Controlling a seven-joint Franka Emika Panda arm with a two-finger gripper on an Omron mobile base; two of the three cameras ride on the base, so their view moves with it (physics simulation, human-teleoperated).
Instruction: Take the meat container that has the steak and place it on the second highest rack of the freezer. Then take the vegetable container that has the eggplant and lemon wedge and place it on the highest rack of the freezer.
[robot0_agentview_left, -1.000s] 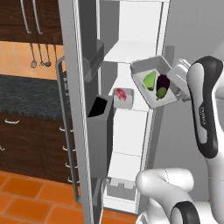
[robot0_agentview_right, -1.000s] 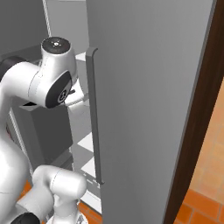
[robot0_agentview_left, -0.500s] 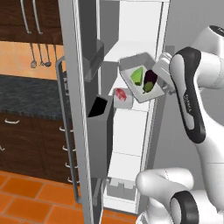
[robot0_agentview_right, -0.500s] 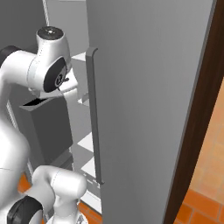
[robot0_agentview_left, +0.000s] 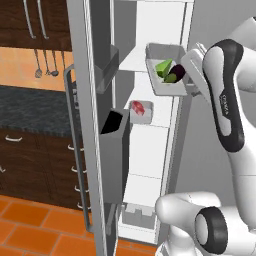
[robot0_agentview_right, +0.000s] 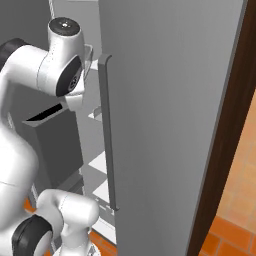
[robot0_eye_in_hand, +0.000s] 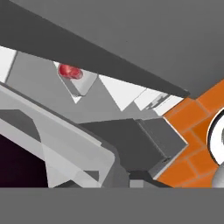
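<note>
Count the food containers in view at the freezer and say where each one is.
2. The vegetable container with eggplant and lemon wedge is held at the top rack; the meat container with steak sits on the rack below. Others may be hidden.

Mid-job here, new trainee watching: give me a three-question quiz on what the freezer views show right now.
1. True or false: the grey vegetable container with the dark purple eggplant and green lemon wedge is level with the top white rack.
2. Which item sits on the rack below: A) red steak B) bread C) milk?
3. Fill in: the tall silver freezer's door stands ____.

Key: 1 true; 2 A, the red steak in its container; 3 open.
</note>
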